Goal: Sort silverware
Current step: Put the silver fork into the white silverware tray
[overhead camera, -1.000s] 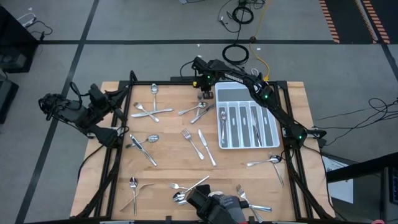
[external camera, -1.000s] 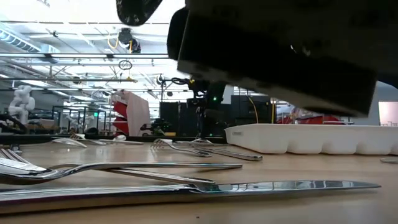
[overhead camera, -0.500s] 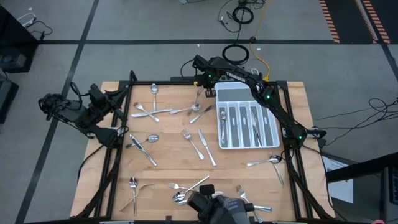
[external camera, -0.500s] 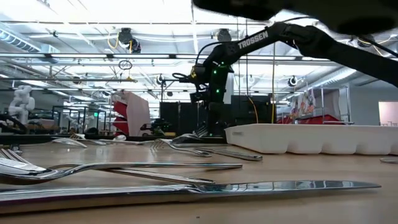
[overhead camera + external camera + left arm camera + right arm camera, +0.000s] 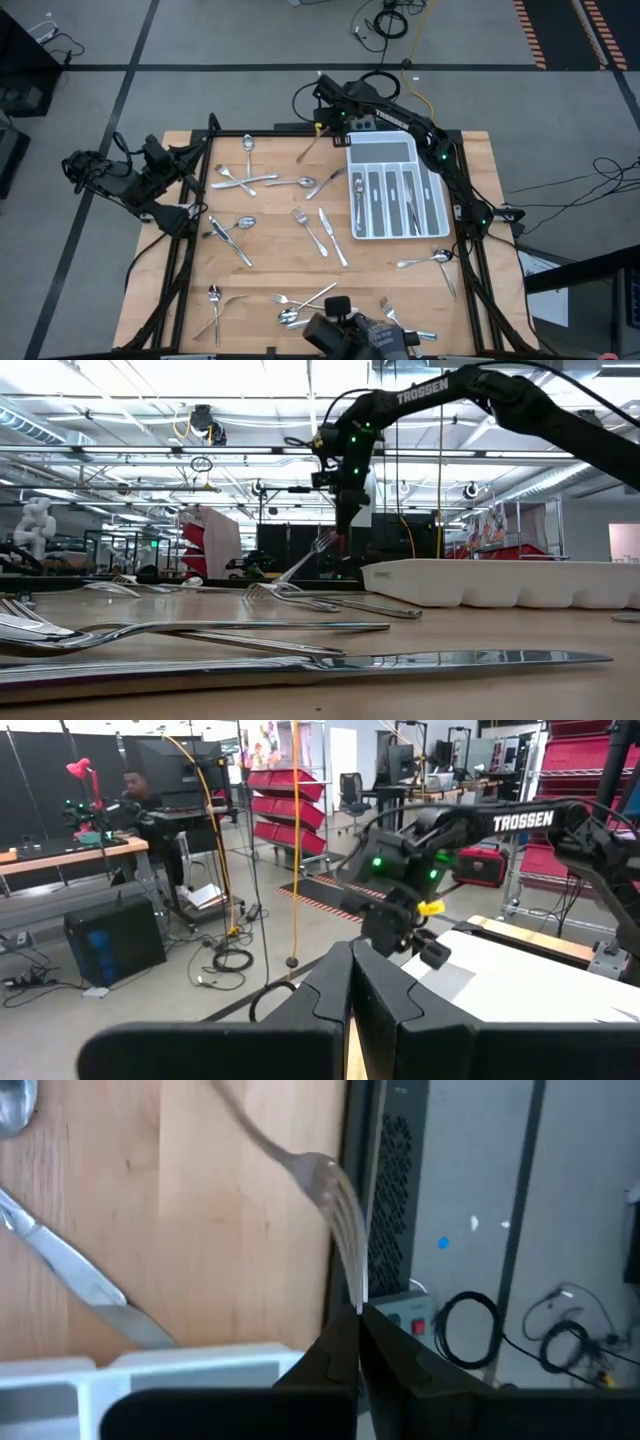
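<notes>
A fork (image 5: 309,150) hung by its tines from the clenched right claw (image 5: 324,131), its handle slanting down clear of the desk (image 5: 270,255), seemingly lifted for carrying to the white cutlery tray (image 5: 432,210) just beside, while the left claw (image 5: 196,160) waited shut at the far edge.

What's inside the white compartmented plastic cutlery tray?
White compartmented plastic cutlery tray: sorted silverware lies lengthwise in its long slots, the end section looks bare. Individual types can't be told.

Bare wood (image 5: 275,255) mid-table passable; white tray (image 5: 434,222) blocks right; scattered silverware (image 5: 232,226) crowds left, near edge.
</notes>
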Action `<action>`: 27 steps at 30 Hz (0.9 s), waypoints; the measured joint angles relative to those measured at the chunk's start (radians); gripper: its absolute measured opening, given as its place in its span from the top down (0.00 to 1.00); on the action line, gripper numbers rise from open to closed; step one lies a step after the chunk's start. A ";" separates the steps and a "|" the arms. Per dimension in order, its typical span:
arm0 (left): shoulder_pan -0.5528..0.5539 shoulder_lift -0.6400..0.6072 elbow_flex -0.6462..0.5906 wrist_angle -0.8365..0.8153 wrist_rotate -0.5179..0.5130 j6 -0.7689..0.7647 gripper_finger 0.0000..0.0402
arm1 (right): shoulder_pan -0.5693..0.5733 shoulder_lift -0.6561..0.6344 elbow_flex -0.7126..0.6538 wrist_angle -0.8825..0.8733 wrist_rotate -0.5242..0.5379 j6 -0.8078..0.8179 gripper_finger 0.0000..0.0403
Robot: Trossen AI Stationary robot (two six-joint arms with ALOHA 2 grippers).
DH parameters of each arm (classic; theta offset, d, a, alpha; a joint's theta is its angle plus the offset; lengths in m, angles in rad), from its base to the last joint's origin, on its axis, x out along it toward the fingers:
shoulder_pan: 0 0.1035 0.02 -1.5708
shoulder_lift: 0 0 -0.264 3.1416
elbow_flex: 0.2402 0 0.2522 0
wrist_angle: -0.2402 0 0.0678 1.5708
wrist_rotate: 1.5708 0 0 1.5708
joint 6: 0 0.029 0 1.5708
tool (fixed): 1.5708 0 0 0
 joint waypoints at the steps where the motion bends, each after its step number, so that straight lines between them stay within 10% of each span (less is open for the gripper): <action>1: 0.000 0.000 0.000 0.000 0.000 0.000 0.96 | 0.000 -0.009 0.000 -0.004 0.006 0.001 1.00; 27: 0.000 0.000 0.000 -0.047 0.001 -0.001 0.96 | 0.133 -0.397 0.001 -0.403 0.132 0.122 1.00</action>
